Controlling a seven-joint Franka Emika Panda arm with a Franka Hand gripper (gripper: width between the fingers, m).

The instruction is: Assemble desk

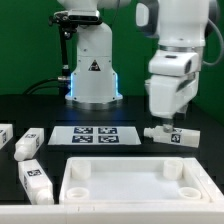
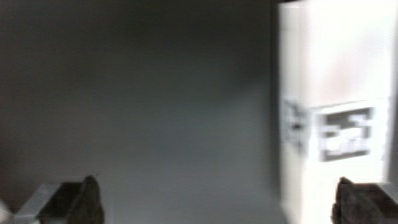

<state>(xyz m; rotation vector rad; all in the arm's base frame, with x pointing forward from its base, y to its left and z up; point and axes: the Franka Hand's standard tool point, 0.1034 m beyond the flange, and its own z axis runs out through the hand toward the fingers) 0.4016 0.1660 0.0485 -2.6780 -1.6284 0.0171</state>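
- Black tabletop (image 1: 40, 115), green backdrop
- wrist view only: gripper (image 2: 222, 200) spread wide, nothing held; tagged leg (image 2: 338, 110) lies close to one finger
- exterior view only: panel (image 1: 140, 180) nearest the camera, spare legs (image 1: 28, 143) on that view's left, marker board (image 1: 95, 135) behind the panel
- bare strip between marker board and leg

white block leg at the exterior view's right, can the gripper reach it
Probably yes: the open gripper hangs above the white plastic block leg, nothing between, though the leg sits off-centre.
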